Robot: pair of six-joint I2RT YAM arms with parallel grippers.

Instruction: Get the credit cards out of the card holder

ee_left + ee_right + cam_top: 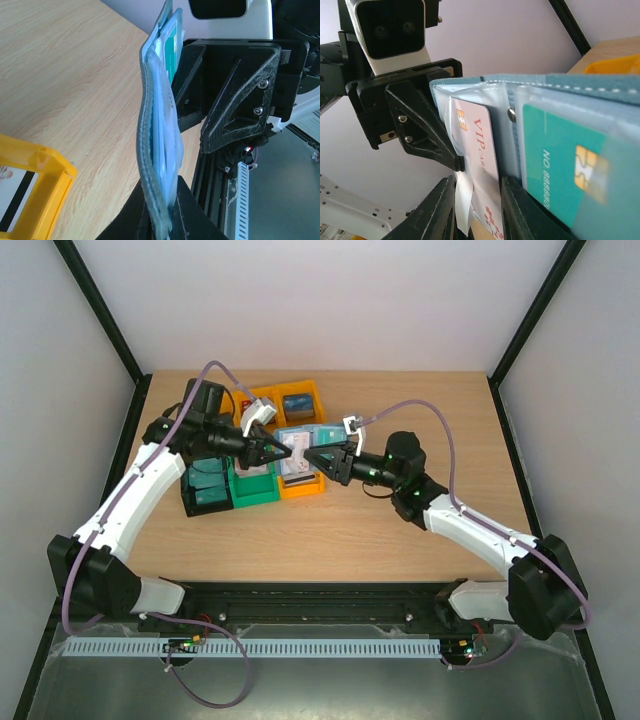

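the left gripper is clamped on the left edge of the card holder, holding it tilted face up in the air above the orange bin near the middle of the table. the right gripper faces it from 3 o'clock, its fingers straddling a white-and-red card that sticks out of a pale sleeve. i cannot tell whether they actually pinch it. a teal card sits in the next sleeve over. a green bin lies at the holder's 7 o'clock.
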